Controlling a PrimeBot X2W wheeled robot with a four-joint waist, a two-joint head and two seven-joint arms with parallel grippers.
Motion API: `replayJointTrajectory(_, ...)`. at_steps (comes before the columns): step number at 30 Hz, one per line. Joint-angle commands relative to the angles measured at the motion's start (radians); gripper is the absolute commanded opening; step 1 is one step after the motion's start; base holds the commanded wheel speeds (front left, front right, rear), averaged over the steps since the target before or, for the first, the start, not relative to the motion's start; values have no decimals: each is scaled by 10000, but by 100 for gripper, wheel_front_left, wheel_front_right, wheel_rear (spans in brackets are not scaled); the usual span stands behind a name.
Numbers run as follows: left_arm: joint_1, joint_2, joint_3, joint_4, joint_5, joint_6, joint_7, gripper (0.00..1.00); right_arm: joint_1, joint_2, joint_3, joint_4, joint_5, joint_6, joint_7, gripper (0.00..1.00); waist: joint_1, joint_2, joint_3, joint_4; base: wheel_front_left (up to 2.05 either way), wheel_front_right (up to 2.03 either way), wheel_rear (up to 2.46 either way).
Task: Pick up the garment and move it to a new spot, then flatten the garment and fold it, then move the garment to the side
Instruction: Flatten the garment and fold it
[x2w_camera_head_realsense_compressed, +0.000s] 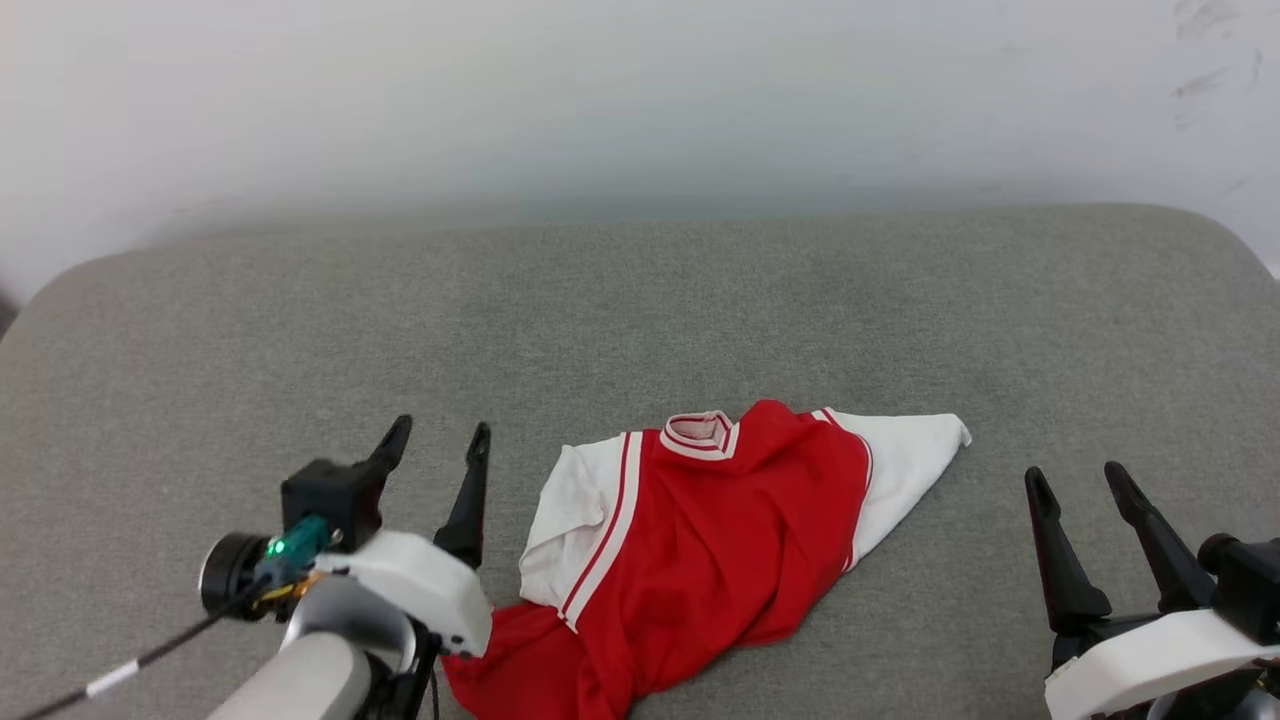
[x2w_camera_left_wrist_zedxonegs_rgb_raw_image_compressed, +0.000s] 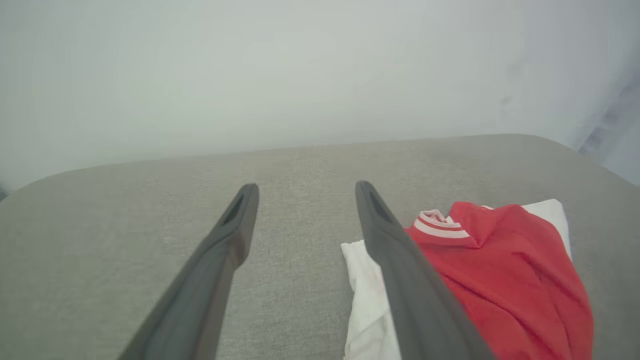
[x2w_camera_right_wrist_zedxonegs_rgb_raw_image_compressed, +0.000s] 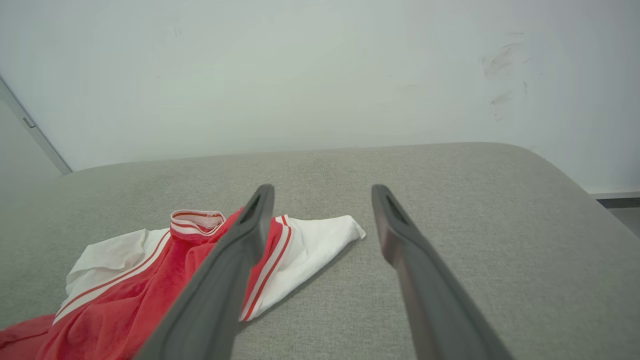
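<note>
Hovering at the near left, the left gripper (x2w_camera_head_realsense_compressed: 441, 430) has its jaws spread wide with nothing between them. At the near right, the right gripper (x2w_camera_head_realsense_compressed: 1075, 475) is likewise spread and empty. Between them the garment (x2w_camera_head_realsense_compressed: 720, 530) lies crumpled on the grey surface (x2w_camera_head_realsense_compressed: 640, 320). Its red hem is bunched nearest, its left sleeve (x2w_camera_head_realsense_compressed: 565, 500) is just beside the left gripper, and its right sleeve (x2w_camera_head_realsense_compressed: 905, 470) is drawn to a point, apart from the right gripper. The collar (x2w_camera_head_realsense_compressed: 700, 432) sits at its far edge. The pick-up looks not yet begun. To do it well, bring each gripper down on the shoulder seam nearest it, pinch one ridge of cloth rather than the bundle, and lift both evenly so the body hangs free. Beyond, the bare surface offers room for a new spot, up to the pale wall (x2w_camera_head_realsense_compressed: 640, 100).
</note>
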Motion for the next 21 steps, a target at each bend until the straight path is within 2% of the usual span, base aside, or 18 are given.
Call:
replayJointTrajectory(1, -328, -24, -50, 69, -20, -130, 169, 100, 112, 51, -2, -107, -89, -3, 30, 100, 1, 0, 158, -103, 0, 0, 0)
replayJointTrajectory(8, -2551, -69, -1016, 1340, -605, -1784, 3225, 100, -271, 201, 234, -467, -131, -3, 276, 100, 1, 0, 944, -482, 0, 0, 0)
replayJointTrajectory(11, -3170, -25, -1369, 1962, -960, -2362, 4640, 100, -402, 254, 333, -465, -134, -3, 181, 100, 1, 0, 1247, -677, 0, 0, 0)
replayJointTrajectory(15, -3614, 22, -1753, 2563, -1330, -2866, 6063, 100, -547, 336, 407, -362, -62, -3, 7, 100, 1, 0, 1617, -913, 0, 0, 0)
replayJointTrajectory(21, -3881, 144, -2180, 3376, -1764, -3232, 7766, 100, -785, 450, 605, -55, 59, -3, -238, 100, 1, 0, 2005, -1208, 0, 0, 0)
